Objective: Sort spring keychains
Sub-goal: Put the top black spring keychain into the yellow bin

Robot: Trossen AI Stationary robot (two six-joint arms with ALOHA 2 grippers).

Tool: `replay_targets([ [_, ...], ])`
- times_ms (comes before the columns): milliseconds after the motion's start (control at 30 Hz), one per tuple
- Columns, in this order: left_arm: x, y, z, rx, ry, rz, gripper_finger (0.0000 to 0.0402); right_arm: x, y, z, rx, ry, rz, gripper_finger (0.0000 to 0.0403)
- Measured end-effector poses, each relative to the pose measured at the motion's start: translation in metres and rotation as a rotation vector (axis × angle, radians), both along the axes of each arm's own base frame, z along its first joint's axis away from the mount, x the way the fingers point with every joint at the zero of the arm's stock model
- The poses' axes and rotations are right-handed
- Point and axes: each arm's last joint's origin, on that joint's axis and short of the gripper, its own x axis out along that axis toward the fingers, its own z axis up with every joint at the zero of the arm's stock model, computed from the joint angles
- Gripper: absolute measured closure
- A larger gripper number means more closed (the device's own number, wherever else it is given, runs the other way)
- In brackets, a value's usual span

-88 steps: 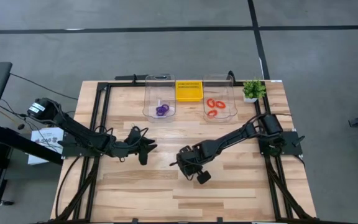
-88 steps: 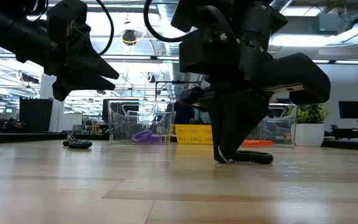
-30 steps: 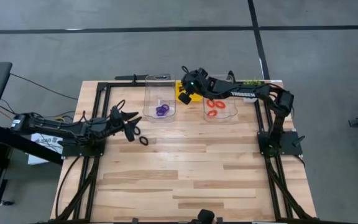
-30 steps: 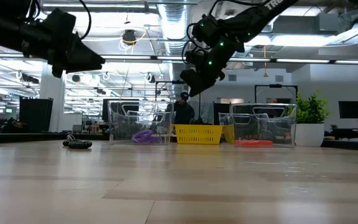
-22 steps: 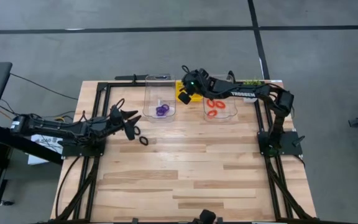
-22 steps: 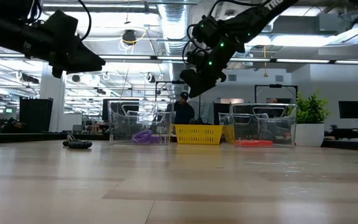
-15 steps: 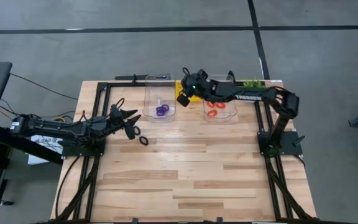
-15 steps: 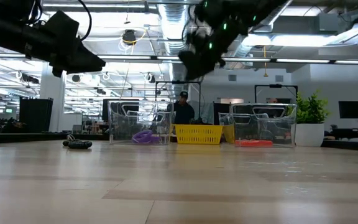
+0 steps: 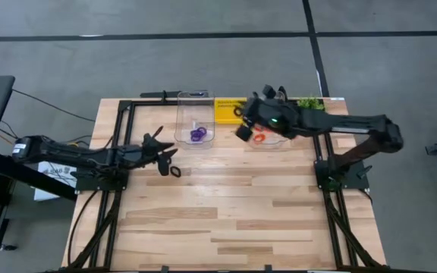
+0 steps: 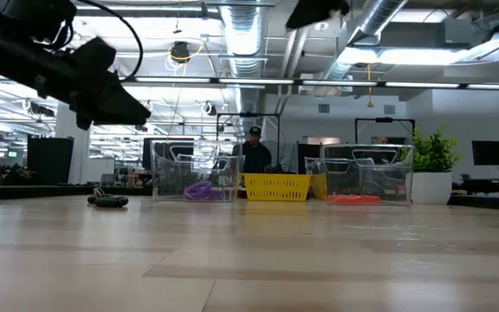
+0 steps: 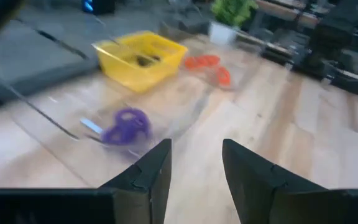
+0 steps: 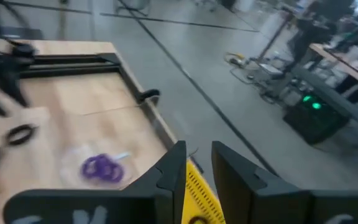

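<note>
Your left gripper (image 9: 165, 158) hangs parted and empty just left of two black spring keychains (image 9: 174, 171); their long axes can't be told. Your right gripper (image 12: 196, 163), parted and empty, hovers near the orange-red keychains (image 9: 259, 137) at the far bins.

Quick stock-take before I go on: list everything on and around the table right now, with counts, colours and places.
Purple keychains: a small cluster, count unclear, in the left clear bin.
Orange-red keychains: a few, in the right clear bin.
Black keychains: three, two on the wood near the left arm and one in the yellow basket.
Yellow basket: one, between the bins.
Green plant: one, far right corner.
Table: one, light wood.
Person: one, behind the table.
Left gripper: open, above the black keychains on the wood.
Right gripper: open, empty, over the basket's right edge.
</note>
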Motion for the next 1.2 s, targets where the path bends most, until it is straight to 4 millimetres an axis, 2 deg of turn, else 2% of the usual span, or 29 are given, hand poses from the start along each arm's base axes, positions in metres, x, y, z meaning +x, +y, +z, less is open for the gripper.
replay_targets([
  [167, 0.005, -0.012, -0.006, -0.083, 0.025, -0.105, 0.0263, -0.041, 0.036, 0.02, 0.045, 0.014, 0.106, 0.0335],
  [333, 0.015, -0.035, 0.005, -0.102, 0.026, -0.228, 0.0279, -0.074, 0.064, 0.033, 0.082, -0.01, 0.218, 0.0335],
  [467, 0.022, -0.053, 0.011, -0.121, 0.046, -0.299, 0.0291, -0.093, 0.083, 0.033, 0.116, 0.032, 0.295, 0.0335],
  [600, 0.03, -0.067, 0.012, -0.193, 0.11, -0.314, 0.0293, -0.104, 0.097, 0.026, 0.182, 0.082, 0.32, 0.0335],
  [767, 0.04, -0.075, 0.024, -0.2, 0.282, -0.289, 0.0293, -0.108, 0.112, 0.018, 0.288, 0.101, 0.309, 0.0335],
  [900, 0.038, -0.067, 0.037, -0.131, 0.489, -0.238, 0.0293, -0.106, 0.124, 0.012, 0.366, 0.09, 0.28, 0.0335],
  [1033, 0.03, -0.051, 0.039, -0.134, 0.609, -0.144, 0.0293, -0.095, 0.134, 0.003, 0.366, 0.079, 0.214, 0.0335],
  [1200, 0.027, -0.038, 0.028, -0.15, 0.668, -0.115, 0.0293, -0.071, 0.145, -0.015, 0.26, 0.085, 0.122, 0.0335],
])
